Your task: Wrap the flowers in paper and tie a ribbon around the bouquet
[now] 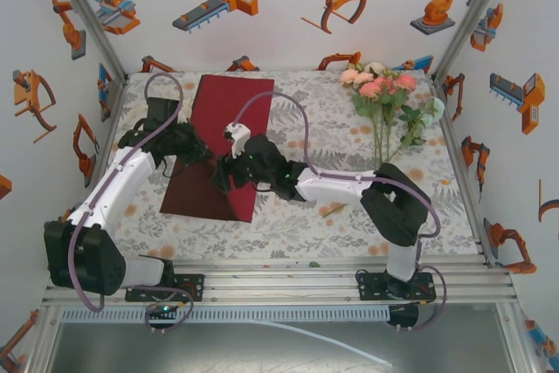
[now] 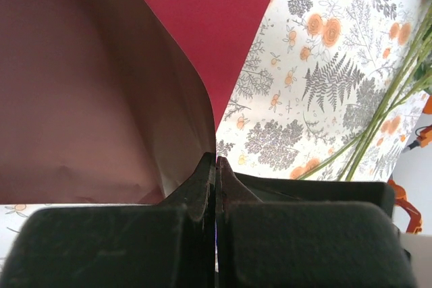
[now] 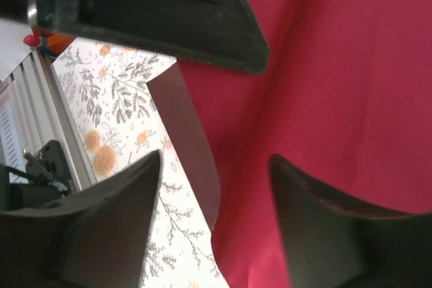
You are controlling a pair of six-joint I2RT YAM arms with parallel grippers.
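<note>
The dark red paper (image 1: 229,115) lies flat at the back left of the table, its near part lifted and curled. My left gripper (image 1: 202,156) is shut on the paper's edge; in the left wrist view the paper (image 2: 121,85) curves up from the closed tips of that gripper (image 2: 217,158). My right gripper (image 1: 221,173) is just beside it, open, and its jaws (image 3: 216,156) straddle the raised edge of the paper (image 3: 324,85) without touching it. The flowers (image 1: 382,89) lie at the back right, stems (image 2: 378,116) bare, apart from the paper. The ribbon is out of view.
The floral tablecloth (image 1: 332,216) covers the table. Printed walls close in the left, back and right sides. An aluminium rail (image 1: 279,286) with both arm bases runs along the near edge. The left gripper's black finger (image 3: 169,18) hangs close above the right gripper.
</note>
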